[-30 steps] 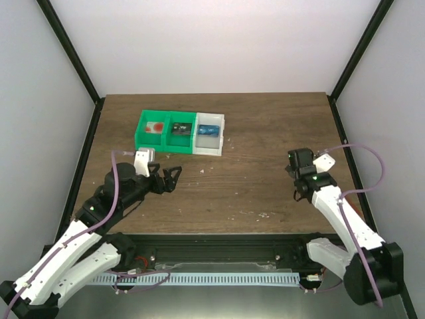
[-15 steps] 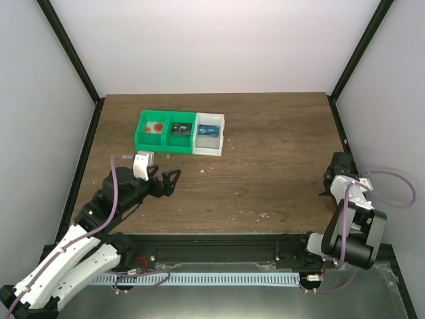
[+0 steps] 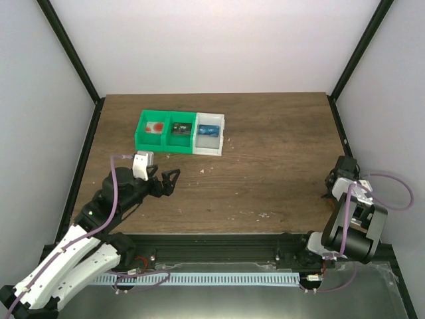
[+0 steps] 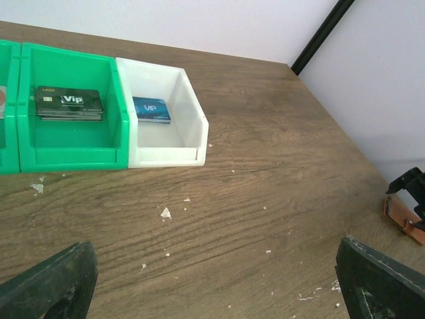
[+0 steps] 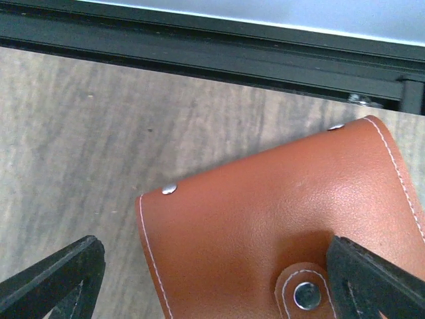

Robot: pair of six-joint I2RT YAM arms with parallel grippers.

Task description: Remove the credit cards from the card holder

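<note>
Grip: my right pincer (image 5: 214, 249) gapes wide, holding nothing | card holder (image 5: 265, 212) closed, lower right, between my fingers (image 5: 60, 279) | left pincer (image 4: 216, 246) wide, empty

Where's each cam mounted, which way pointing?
Top: above and behind the bases, looking down on the table; left arm and right arm show.
Left wrist: low over the table, facing the white bin; left fingers at bottom corners.
Right wrist: close above the holder, looking down; right fingers at bottom corners.
Shared: both wrist views show the holder.
</note>
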